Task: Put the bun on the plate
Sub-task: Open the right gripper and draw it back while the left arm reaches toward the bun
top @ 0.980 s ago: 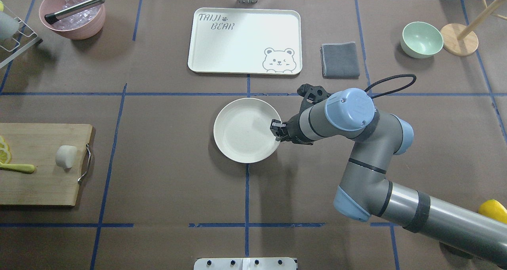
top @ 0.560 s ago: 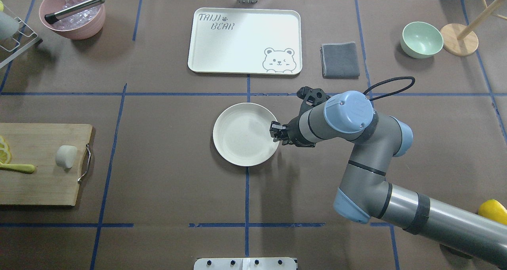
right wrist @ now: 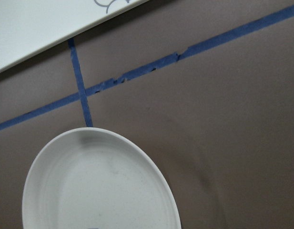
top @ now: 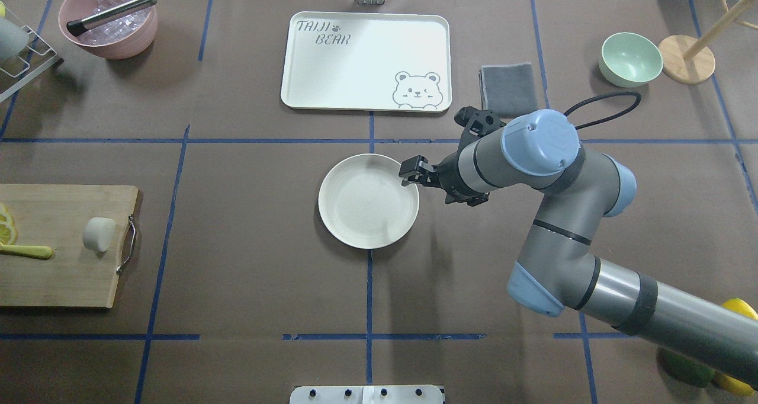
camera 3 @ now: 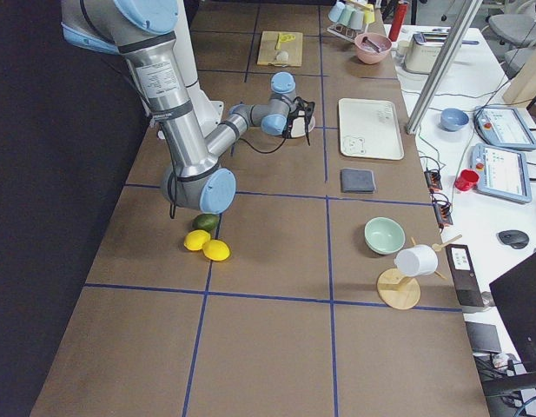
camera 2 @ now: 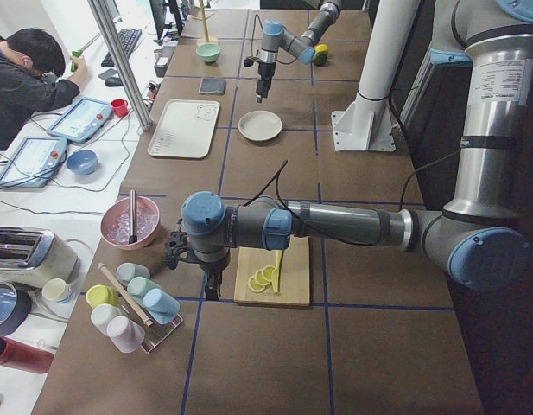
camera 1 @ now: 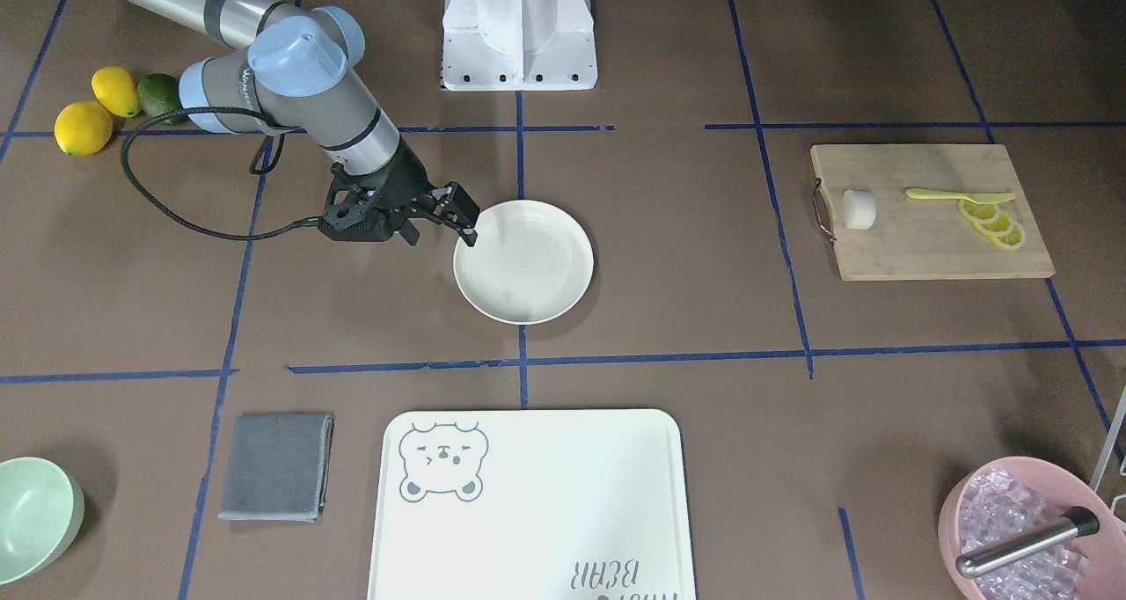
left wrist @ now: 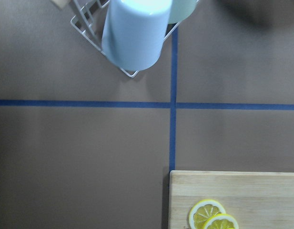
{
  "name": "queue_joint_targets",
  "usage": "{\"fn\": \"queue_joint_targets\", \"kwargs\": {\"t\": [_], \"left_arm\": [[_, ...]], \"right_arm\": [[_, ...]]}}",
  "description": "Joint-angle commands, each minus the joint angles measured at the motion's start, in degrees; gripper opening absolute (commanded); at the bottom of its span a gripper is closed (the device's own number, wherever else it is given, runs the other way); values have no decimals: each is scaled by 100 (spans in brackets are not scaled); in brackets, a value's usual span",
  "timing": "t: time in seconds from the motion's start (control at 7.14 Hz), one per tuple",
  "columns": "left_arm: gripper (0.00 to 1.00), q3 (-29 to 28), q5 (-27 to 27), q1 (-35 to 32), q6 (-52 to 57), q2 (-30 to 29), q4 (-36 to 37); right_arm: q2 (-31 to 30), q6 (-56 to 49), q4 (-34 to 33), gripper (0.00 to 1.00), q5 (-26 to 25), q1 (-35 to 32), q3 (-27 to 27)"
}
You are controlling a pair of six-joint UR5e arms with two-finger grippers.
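Observation:
The bun [top: 99,234], a small white lump, lies on the wooden cutting board [top: 59,273] at the left, beside lemon slices [camera 1: 992,222]. The cream plate [top: 368,201] rests flat at the table's middle, with nothing on it. My right gripper [top: 427,188] hangs open over the plate's right rim [camera 1: 457,270] and holds nothing. In the right wrist view the plate [right wrist: 99,186] shows below with no fingers in sight. My left gripper [camera 2: 212,290] shows only in the exterior left view, just off the board's far end, and I cannot tell whether it is open or closed.
A bear-print tray [top: 366,60], a grey cloth [top: 508,87] and a mint bowl [top: 630,59] sit on the far side from me. A pink bowl [top: 108,16] of ice holds a metal rod with a black end. Cups in a wire rack [left wrist: 135,33] stand beside the board. Lemons [camera 1: 84,128] lie near the right arm.
The right gripper has let go of the plate's rim, opened, and lifted away toward the far side. The plate slid slightly nearer earlier and now lies still.

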State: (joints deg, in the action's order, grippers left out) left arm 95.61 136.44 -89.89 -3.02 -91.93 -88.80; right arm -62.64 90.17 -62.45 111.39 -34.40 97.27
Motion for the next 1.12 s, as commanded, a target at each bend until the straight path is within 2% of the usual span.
{"fn": "queue_joint_targets", "kwargs": {"t": [0.0,0.14,0.28,0.42,0.7,0.98], "left_arm": [[100,1051,-12,819,-1254,35,-5],[100,1387,-21,1354,-1889,70,-14],[100,1451,-195,1751,-2505,88,-484],[100,1443,-588,2234,-3216,340,-1272],[100,1408,-1354,3105,-4422,867,-2741],[100,1408,-2038,3974,-5258,984,-3186]], "right_arm": [[-38,-513,-1132,100,321,-565,606],[-38,-1310,-1869,100,331,-794,818],[-29,-2196,-2502,100,331,-1014,951],[-134,-2788,-2709,100,348,-1251,1039],[-476,-3721,-2729,100,977,-1917,1040],[-845,-4575,-2729,100,1375,-2499,1022]]}}
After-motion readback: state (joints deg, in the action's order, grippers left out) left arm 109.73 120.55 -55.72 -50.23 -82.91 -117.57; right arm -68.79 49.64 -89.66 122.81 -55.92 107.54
